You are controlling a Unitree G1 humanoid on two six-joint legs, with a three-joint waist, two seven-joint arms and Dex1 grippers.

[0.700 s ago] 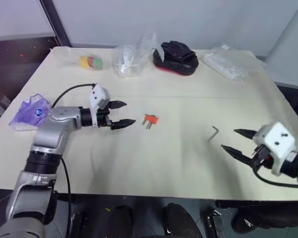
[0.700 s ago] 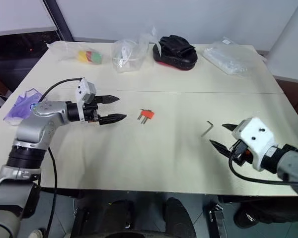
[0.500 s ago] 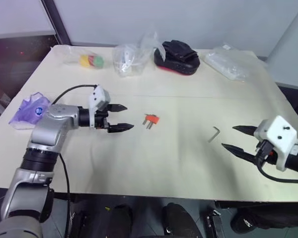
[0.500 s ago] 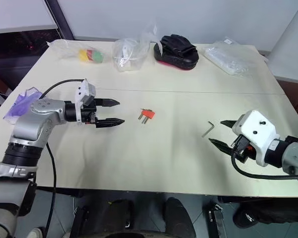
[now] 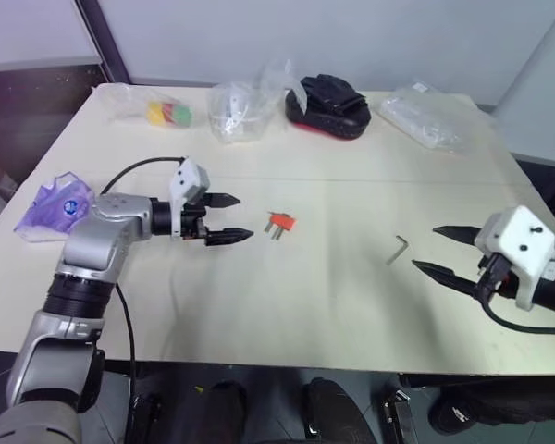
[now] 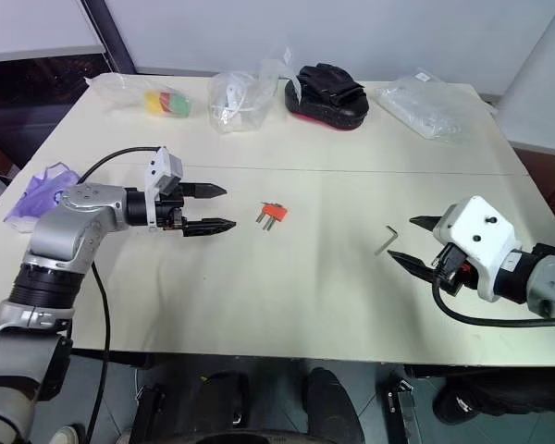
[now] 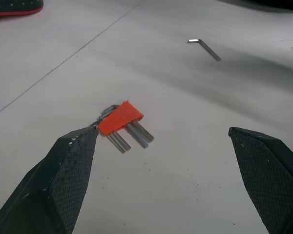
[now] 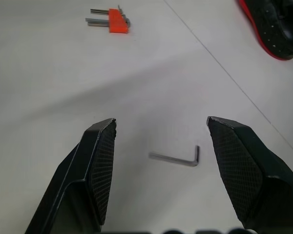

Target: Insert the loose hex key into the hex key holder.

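Note:
The orange-red hex key holder (image 5: pixel 279 223) lies flat on the cream table (image 5: pixel 287 305) near its middle, short grey keys sticking out of it. My left gripper (image 5: pixel 229 218) hovers open just to its left, fingers pointing at it; the holder (image 7: pixel 120 118) sits ahead of the gap. The loose hex key (image 5: pixel 400 249), a thin dark L, lies to the right of the holder. My right gripper (image 5: pixel 441 251) stands open a little right of the loose key, pointing at it; the key (image 8: pixel 178 158) lies ahead of the gap, untouched.
Along the table's far edge are a black glove-like item with a red rim (image 5: pixel 327 108), clear plastic bags (image 5: pixel 239 109), a bag with yellow, green and red pieces (image 5: pixel 168 114) and another clear bag (image 5: pixel 424 114). A purple packet (image 5: pixel 55 207) lies at the left edge.
My left gripper has stayed beside the holder. My right gripper has risen slightly and stays beside the loose key. Both stay open.

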